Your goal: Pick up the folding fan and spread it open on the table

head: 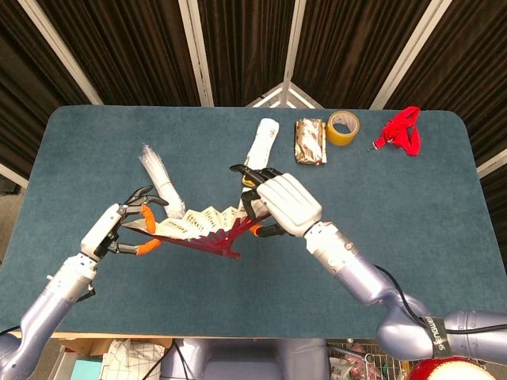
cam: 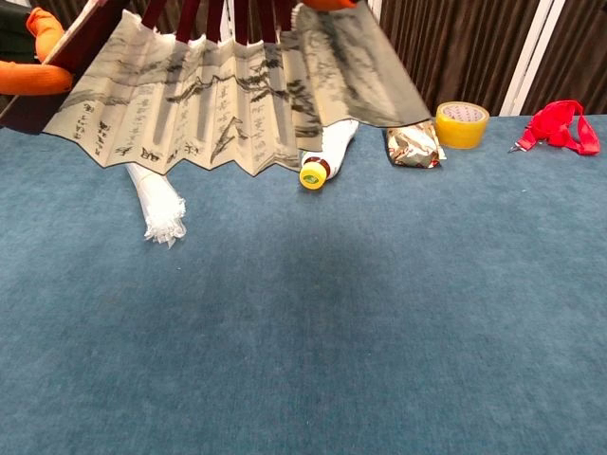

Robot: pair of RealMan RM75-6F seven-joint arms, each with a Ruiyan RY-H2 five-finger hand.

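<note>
Beige ink-painted paper folding fan with dark red ribs spread wide above blue felt surface, left robot hand pinching one end guard, right robot hand gripping other

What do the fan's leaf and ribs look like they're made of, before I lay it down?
The folding fan has a leaf that looks like matte cream paper: sharp pleat creases and ink-style painting with script. Its ribs look like dark red lacquered wood or bamboo, thin, rigid and slightly glossy; which one cannot be told.

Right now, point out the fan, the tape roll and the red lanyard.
folding fan (cam: 218,90), chest view, middle of the spread paper leaf.
tape roll (head: 343,127), head view, yellow rim.
red lanyard (head: 402,131), head view, middle of the strap.
</note>
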